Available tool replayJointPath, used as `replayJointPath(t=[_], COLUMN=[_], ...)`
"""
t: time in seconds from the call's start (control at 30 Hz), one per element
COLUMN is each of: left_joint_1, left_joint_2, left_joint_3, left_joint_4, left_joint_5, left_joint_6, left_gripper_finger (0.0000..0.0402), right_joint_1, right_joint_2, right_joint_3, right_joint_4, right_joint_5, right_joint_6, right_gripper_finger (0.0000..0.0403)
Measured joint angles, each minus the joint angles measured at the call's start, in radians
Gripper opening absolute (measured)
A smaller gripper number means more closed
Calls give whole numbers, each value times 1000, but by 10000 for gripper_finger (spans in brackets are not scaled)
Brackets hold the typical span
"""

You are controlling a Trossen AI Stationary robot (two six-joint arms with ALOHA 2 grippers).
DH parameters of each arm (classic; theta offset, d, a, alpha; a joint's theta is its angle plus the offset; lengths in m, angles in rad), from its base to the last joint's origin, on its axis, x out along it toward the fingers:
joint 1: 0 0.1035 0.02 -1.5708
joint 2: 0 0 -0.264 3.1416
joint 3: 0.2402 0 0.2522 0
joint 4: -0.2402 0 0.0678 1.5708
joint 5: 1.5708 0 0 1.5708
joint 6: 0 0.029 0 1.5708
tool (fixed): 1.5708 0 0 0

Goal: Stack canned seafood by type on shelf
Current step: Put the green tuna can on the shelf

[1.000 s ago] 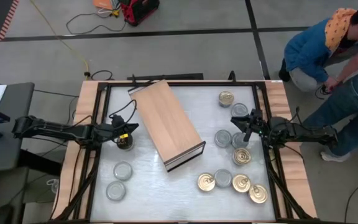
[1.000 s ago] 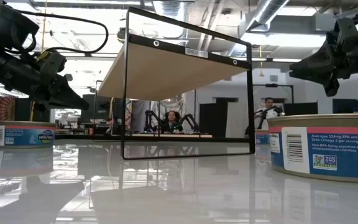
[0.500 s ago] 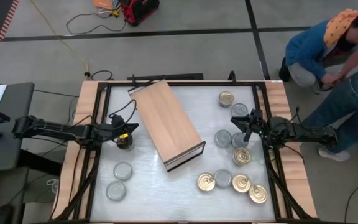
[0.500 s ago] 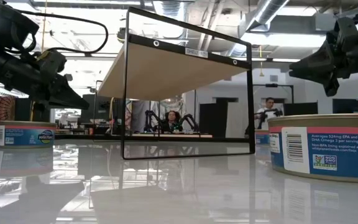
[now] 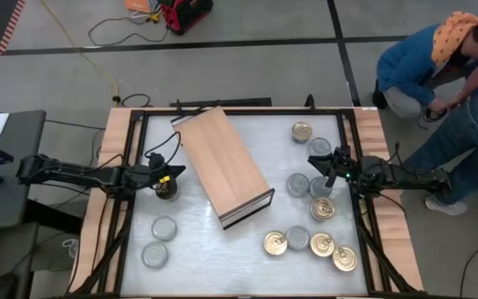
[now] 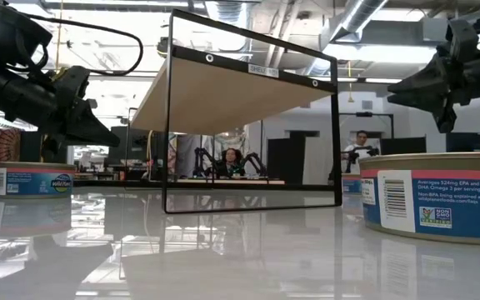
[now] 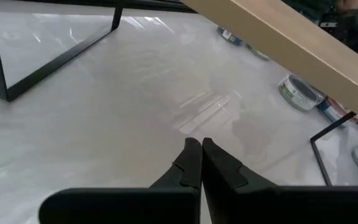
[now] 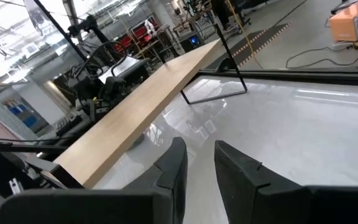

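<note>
At the centre of the high view we see the shelf (image 5: 222, 164) lying diagonally on the white bench (image 5: 247, 241). The left end effector (image 5: 171, 172), left of the shelf, has its fingers together and holds nothing. The right end effector (image 5: 324, 164), at centre right, has its fingers slightly apart with nothing between them, as far as we can tell. Gold-topped tins (image 5: 322, 244) cluster at lower right; silver-topped tins (image 5: 163, 227) sit at lower left.
</note>
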Motion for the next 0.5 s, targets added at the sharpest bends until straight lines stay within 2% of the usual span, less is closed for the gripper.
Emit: replayJointPath(t=[0.1, 0.3, 0.5], left_joint_1=[4, -10, -81], left_joint_2=[0, 0, -1], left_joint_3=[2, 51, 73], left_joint_4=[52, 116, 151], left_joint_5=[-4, 119, 126], left_joint_6=[71, 473, 674], left_gripper_finger=[0, 0, 0], right_joint_1=[14, 32, 45], right_joint_2=[5, 5, 22], right_joint_3=[0, 19, 77], right_joint_4=[0, -5, -34], right_joint_5=[-22, -22, -23], right_joint_6=[-42, -104, -72], right_gripper_finger=[108, 107, 107])
